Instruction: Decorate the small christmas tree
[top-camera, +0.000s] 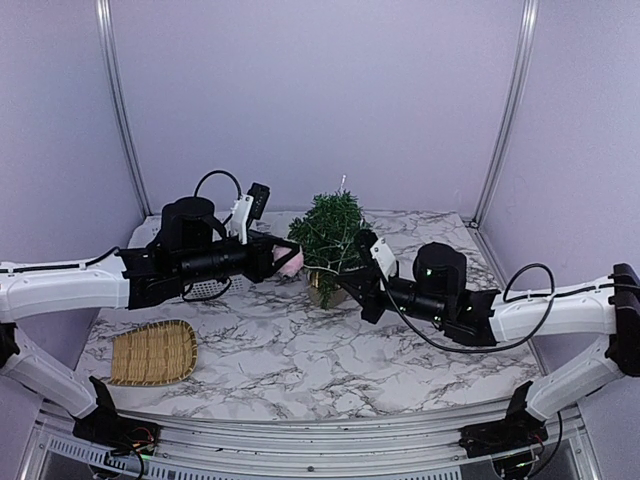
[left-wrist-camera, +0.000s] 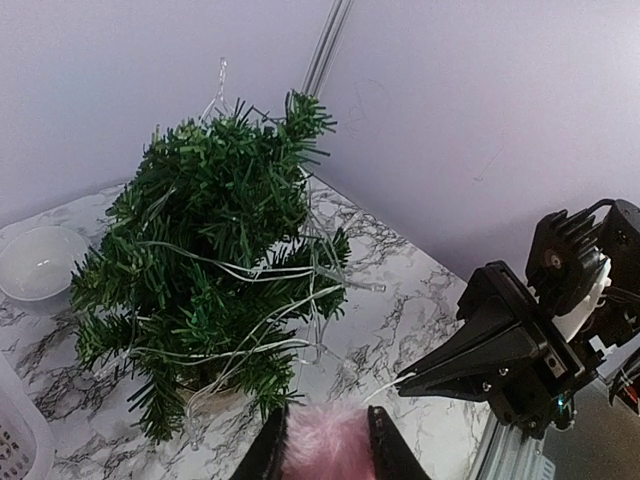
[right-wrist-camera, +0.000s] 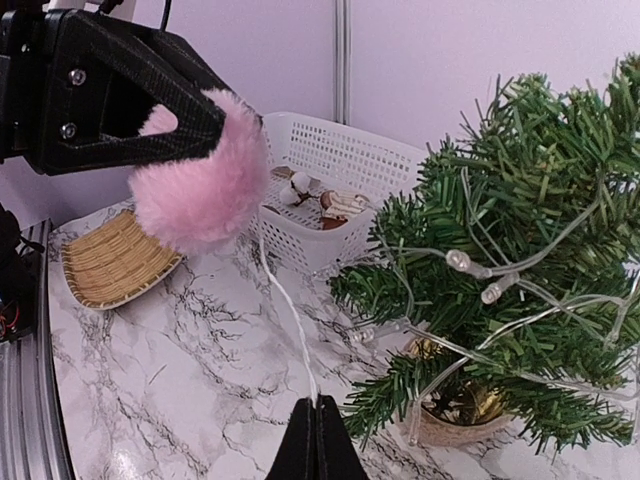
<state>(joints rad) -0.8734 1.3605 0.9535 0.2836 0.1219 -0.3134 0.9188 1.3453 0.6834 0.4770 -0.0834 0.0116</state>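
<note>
The small christmas tree (top-camera: 330, 235) stands at the back middle of the table in a tan woven pot (right-wrist-camera: 455, 425), with a clear string of lights (right-wrist-camera: 470, 268) draped over its branches. My left gripper (top-camera: 285, 258) holds a fluffy pink pom-pom (right-wrist-camera: 200, 195) just left of the tree, above the table. A thin white string (right-wrist-camera: 285, 305) runs from the pom-pom to my right gripper (right-wrist-camera: 316, 405), which is shut on the string's end. In the left wrist view the pom-pom (left-wrist-camera: 328, 445) sits between the fingers, with the tree (left-wrist-camera: 215, 250) ahead.
A white perforated basket (right-wrist-camera: 330, 175) holding small ornaments stands behind the pom-pom, left of the tree. A woven tray (top-camera: 152, 352) lies at the front left. A white bowl (left-wrist-camera: 35, 262) sits beyond the tree. Purple walls close in the back and sides.
</note>
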